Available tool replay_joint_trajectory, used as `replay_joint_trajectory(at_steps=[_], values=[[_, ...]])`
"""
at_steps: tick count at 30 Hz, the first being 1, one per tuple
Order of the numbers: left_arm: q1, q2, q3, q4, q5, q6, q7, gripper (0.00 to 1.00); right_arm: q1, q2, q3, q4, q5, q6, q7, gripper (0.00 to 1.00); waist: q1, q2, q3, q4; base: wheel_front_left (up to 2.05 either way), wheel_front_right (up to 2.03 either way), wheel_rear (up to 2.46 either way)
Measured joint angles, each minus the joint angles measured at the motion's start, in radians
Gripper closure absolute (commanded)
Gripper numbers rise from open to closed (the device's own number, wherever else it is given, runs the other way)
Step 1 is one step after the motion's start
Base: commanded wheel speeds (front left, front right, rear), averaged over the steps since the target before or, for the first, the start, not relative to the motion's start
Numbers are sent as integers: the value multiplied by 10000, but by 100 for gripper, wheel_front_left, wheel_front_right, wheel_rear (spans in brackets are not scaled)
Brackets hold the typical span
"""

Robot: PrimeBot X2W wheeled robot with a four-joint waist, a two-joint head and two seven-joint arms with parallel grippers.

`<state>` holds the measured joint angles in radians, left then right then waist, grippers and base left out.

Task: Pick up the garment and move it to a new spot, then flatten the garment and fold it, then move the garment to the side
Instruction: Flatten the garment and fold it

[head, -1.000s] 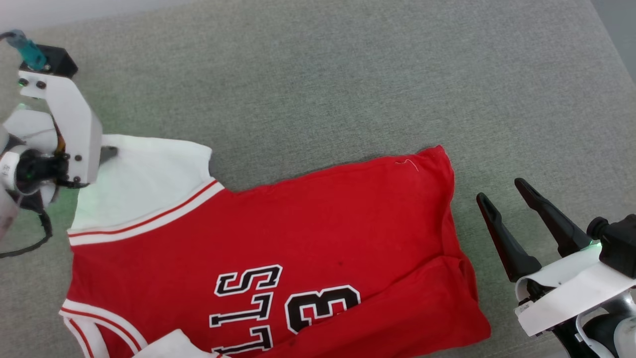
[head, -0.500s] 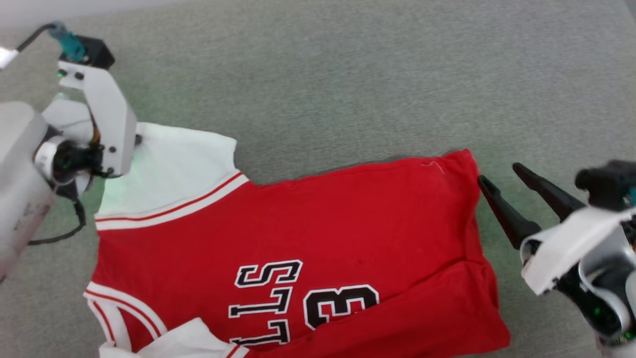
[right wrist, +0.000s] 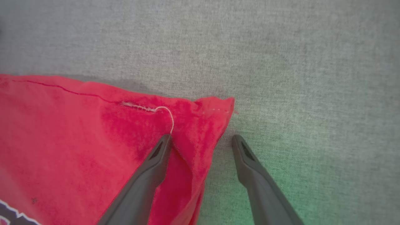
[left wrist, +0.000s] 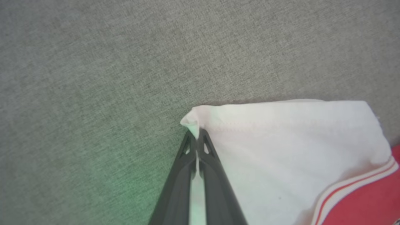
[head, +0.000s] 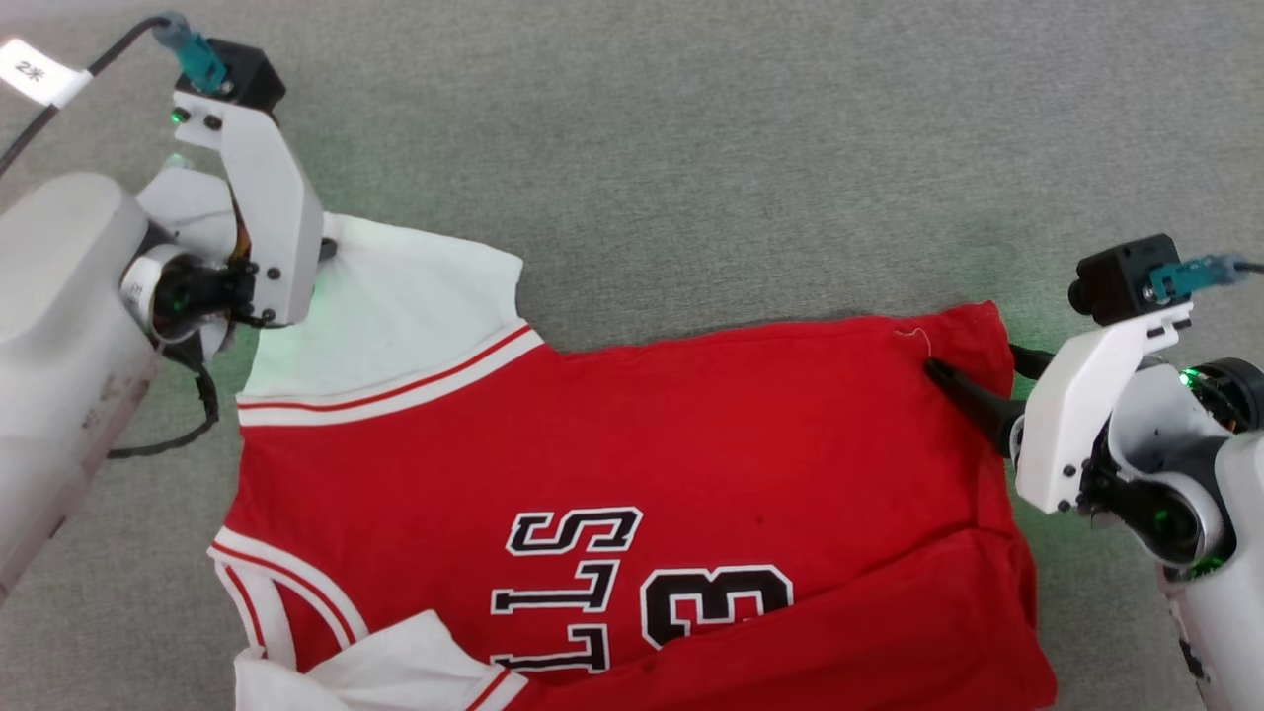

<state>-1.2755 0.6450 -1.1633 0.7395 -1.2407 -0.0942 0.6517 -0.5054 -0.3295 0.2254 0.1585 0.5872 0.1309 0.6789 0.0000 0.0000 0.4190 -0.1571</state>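
Big change in the last second: the left gripper [left wrist: 196,137] has snapped closed. Its fingers are pressed together now with the corner of the white sleeve [left wrist: 281,150] pinched right at the tips, and a little nub of cloth pokes out past them.

The right gripper [right wrist: 201,140] has come in too. A second ago it sat well apart from the garment [head: 642,444]. Now it's spread wide around the red hem corner [right wrist: 218,106], with one finger lying on top of the cloth and the other on the grey surface [right wrist: 312,78] just beside the edge. Nothing is pinched on that side yet.

Heads up: the head camera has shifted as well, so the jersey sliding across that view isn't the jersey moving.

My read is that one far corner is secured and the other is lined up. Once the right one closes, both arms can lift that edge and carry it or pull it flat. The garment lies spread on the surface, running from the left gripper's tips across to the right gripper's.

Count:
- one garment
- two white sleeves: the pinched one, plus a crumpled sleeve [head: 395,662] well away from either gripper
- two grippers, two fingers each
- one loose thread [right wrist: 165,114], right at the right gripper's cloth-side fingertip
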Motion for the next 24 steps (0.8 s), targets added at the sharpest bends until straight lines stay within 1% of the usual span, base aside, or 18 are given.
replay_joint_trajectory(at_steps=[3, 4, 5, 9, 14, 19, 24], values=[[-69, -109, -10, 113, 0, -44, -23, 100, -279, 25, 19, 324, 10, 2, 564, 0, 0, 0, 47, 94, 0, 0, 0], [-86, -140, -8, 138, 0, -75, -29, 100, -380, 6, 61, 385, 4, 2, 706, 58, 0, 0, 60, 124, 0, 0, 0], [-104, -174, -13, 176, 0, -90, -54, 100, -462, -6, 81, 441, 10, 2, 800, 100, 0, 0, 70, 153, 0, 0, 0], [-132, -339, -15, 301, -8, -171, -132, 100, -746, -140, 209, 646, 23, -2, 1141, 100, 0, 0, 80, 266, 0, 0, 0], [-119, -456, 10, 479, -100, -232, -339, 100, -932, -242, 368, 861, 104, -2, 1250, 100, 0, 0, -28, 363, 0, 0, 0], [-62, -566, 117, 554, -255, -299, -731, 100, -959, -506, 577, 911, 224, -2, 1039, 100, -1, 0, -252, 503, 0, 0, 0], [68, -562, 230, 412, -512, -337, -1116, 100, -946, -940, 775, 752, 416, -2, 631, 100, 0, 0, -574, 726, 0, 0, 0]])
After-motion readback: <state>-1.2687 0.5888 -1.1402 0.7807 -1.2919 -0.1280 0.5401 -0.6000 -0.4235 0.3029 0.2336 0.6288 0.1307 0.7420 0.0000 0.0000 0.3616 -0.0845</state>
